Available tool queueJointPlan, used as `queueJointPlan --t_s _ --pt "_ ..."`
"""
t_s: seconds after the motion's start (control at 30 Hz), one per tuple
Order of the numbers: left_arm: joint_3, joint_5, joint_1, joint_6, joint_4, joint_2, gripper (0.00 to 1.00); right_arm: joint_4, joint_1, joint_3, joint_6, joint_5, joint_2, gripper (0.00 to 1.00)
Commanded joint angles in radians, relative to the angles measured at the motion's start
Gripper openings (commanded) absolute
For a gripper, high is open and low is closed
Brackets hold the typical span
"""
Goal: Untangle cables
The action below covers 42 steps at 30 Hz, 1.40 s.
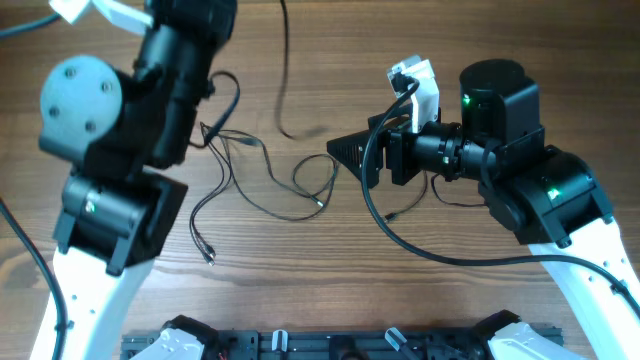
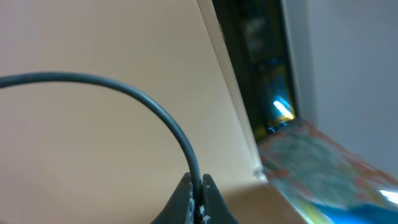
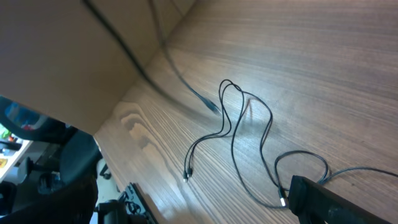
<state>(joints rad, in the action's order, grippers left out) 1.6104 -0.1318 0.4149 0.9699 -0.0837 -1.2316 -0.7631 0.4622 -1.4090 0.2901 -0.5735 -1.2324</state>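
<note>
Left fingers (image 2: 181, 200) clamp one thin black cable (image 2: 124, 87), right fingers (image 3: 336, 202) spread empty; a hard pull could tighten the black cable tangle (image 3: 271, 121).

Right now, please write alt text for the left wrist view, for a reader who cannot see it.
The left gripper, shut, pinches a black cable that arcs up and away to the left before a plain beige surface. The right side is blurred.
</note>
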Motion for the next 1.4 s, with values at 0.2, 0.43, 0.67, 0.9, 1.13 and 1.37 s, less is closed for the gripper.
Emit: queueJointPlan --t_s 0.2,0.43,0.67,0.9,1.13,1.37 --pt "0.151 -0.067 -0.208 -0.095 0.233 -0.355 0.04 -0.03 0.003 -0.003 -0.002 0.017 -0.072 1.0" --pt "0.151 0.123 -0.317 -0.103 0.283 -0.551 0.04 0.001 0.003 -0.003 0.032 0.016 -0.215 0.99" --pt "0.152 0.116 -0.671 -0.346 0.314 -0.77 0.78 -0.016 0.01 -0.003 0.027 0.016 -0.274 0.99" --pt "0.151 0.233 -0.917 -0.608 -0.139 -0.854 1.0 -0.016 0.026 -0.003 0.027 0.011 -0.275 0.99" --pt "0.151 0.401 -0.891 -0.594 -0.299 -0.835 1.0 -0.061 0.092 -0.003 0.026 0.035 -0.278 1.0" --pt "0.15 0.4 -0.739 -0.57 -0.364 -0.877 0.88 -0.068 0.093 -0.003 0.028 0.043 -0.283 1.0"
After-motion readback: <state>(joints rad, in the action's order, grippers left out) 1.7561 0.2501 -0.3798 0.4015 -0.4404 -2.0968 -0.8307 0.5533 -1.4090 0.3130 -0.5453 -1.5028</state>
